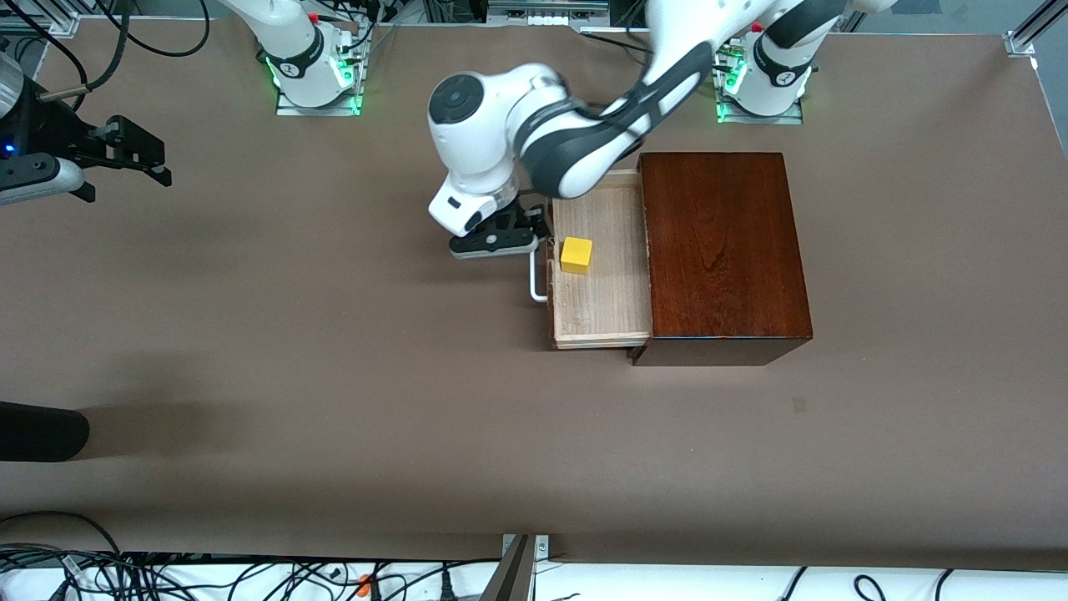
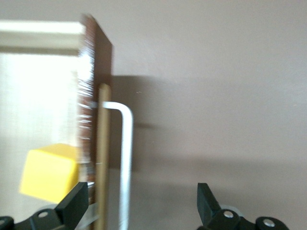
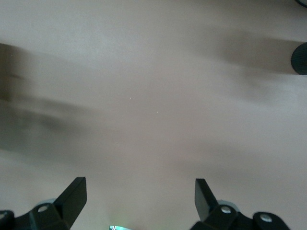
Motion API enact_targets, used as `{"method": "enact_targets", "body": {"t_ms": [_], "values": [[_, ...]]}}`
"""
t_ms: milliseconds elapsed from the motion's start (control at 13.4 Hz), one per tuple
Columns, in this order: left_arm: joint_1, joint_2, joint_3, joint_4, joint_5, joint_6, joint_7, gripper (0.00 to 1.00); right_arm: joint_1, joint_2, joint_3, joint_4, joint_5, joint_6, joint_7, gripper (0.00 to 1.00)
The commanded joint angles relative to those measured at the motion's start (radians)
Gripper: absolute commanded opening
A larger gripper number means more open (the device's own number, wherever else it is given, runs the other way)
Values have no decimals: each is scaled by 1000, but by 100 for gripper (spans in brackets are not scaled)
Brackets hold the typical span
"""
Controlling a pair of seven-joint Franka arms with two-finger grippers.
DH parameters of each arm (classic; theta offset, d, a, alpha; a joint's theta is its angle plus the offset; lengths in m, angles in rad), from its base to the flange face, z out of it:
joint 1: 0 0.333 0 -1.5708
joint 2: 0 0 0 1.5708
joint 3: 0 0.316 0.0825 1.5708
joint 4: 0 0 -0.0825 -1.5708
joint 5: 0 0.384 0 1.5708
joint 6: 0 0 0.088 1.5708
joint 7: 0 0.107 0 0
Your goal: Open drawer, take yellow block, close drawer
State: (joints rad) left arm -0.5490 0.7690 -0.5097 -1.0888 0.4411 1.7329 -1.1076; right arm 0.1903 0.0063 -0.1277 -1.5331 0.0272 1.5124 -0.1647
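Note:
The drawer (image 1: 601,305) stands pulled out of the dark mahogany box (image 1: 722,250) toward the right arm's end of the table. The yellow block (image 1: 576,255) lies in it close to the drawer front, and shows in the left wrist view (image 2: 48,172). The white handle (image 1: 538,288) sticks out from the drawer front (image 2: 98,72). My left gripper (image 1: 538,229) is open and well above the table, near the handle's end. In the left wrist view the handle bar (image 2: 125,143) runs between its spread fingers, untouched (image 2: 139,203). My right gripper (image 1: 154,159) is open and empty, waiting above bare table at the right arm's end (image 3: 139,199).
A black rounded object (image 1: 42,430) lies at the table's edge at the right arm's end, nearer the front camera; it shows in the right wrist view (image 3: 300,57). Cables lie along the near edge. The brown table (image 1: 334,376) spreads around the box.

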Motion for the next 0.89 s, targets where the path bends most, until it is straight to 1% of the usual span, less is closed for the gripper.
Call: {"method": "enact_targets", "body": {"t_ms": [0,149,298,447,597,820], "values": [[156,-216,-12,-112,-141,-70,141,100,0,-3,-3,5,5,-12,-12,100],[288,-340,-12,-195,-241,-93,279,100,0,-3,-3,5,5,-12,-12,100],[415,-422,-12,-242,-295,-130,406,100,0,-3,-3,5,5,-11,-12,100],[557,-464,-12,-263,-335,-165,550,100,-2,-3,-3,5,5,-12,-12,100],[691,-478,-12,-263,-352,-191,711,100,-2,-3,-3,4,5,-12,-12,100],[832,-484,-12,-263,-352,-219,842,100,-2,11,-3,4,4,-11,-10,100]]}}
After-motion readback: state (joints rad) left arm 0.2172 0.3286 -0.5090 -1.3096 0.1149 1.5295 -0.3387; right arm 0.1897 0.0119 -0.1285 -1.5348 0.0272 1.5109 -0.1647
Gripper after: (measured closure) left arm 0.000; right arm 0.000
